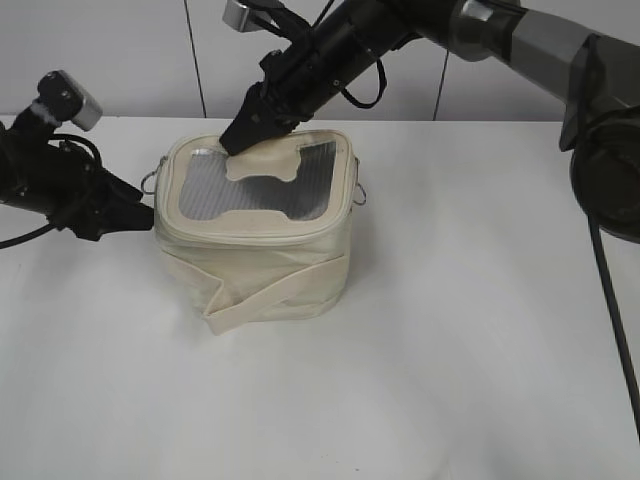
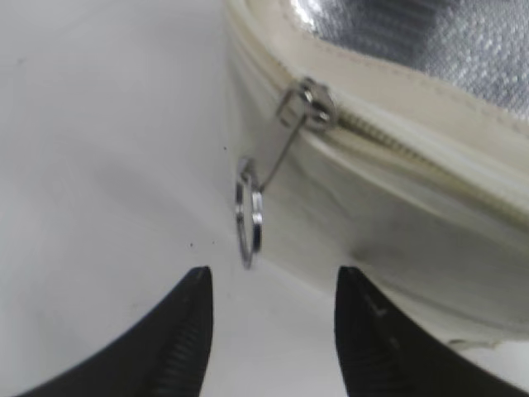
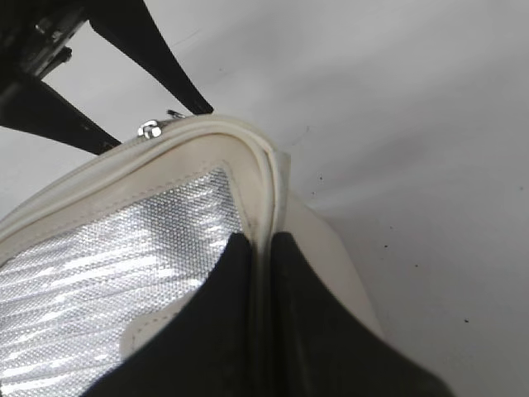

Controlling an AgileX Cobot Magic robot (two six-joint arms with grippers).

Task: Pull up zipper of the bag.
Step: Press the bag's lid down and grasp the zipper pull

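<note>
The cream-white bag (image 1: 260, 250) stands on the white table, its grey mesh top up. The zipper slider (image 2: 307, 106) sits on the track at the bag's left corner, and its silver ring pull (image 2: 250, 217) hangs down from it; slider and ring also show in the exterior view (image 1: 150, 183). My left gripper (image 2: 273, 285) is open, its fingertips just short of the ring, at the bag's left side (image 1: 135, 212). My right gripper (image 3: 263, 244) is shut on the bag's top rim (image 3: 263, 178) at the far edge (image 1: 240, 140).
The white table (image 1: 450, 350) runs round the bag. The cream strap (image 1: 270, 300) wraps the bag's body. A second silver ring (image 1: 362, 192) hangs at the bag's right side. A grey wall stands behind.
</note>
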